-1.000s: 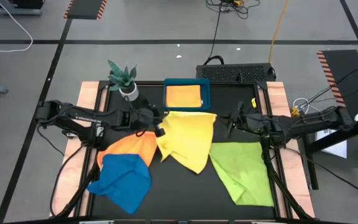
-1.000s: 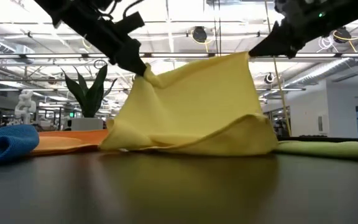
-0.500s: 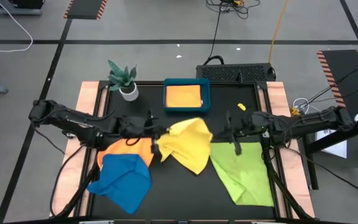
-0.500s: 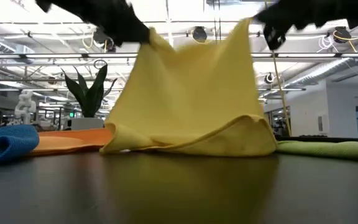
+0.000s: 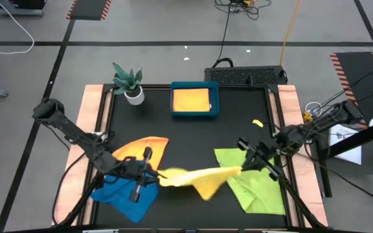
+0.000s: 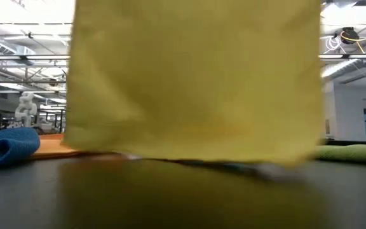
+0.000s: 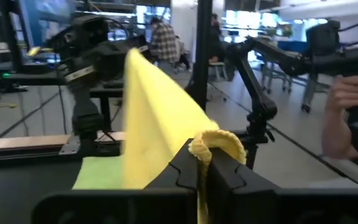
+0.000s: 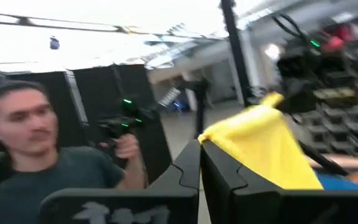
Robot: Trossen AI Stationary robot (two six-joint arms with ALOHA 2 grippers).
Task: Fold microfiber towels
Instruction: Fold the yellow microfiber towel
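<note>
Closed fingers of the left gripper [image 5: 149, 173] and right gripper [image 5: 243, 167] each pinch one corner of the yellow towel [image 5: 196, 177], stretching its upper edge taut so the soft cloth hangs as a flat sheet above the near bench [image 5: 193, 133] — presumably to bring it down into a clean fold. Around it lie the blue towel [image 5: 125, 191], orange towel [image 5: 138, 148] and lime green towel [image 5: 258, 188], limp, nappy squares; the rigid tray [image 5: 195, 100] holds a folded one.

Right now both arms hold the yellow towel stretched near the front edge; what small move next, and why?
Probably lower both together, laying it flat. The left tool and right tool pinch neighbouring corners of the yellow towel, which hangs between them, above the blue towel and green towel.
</note>
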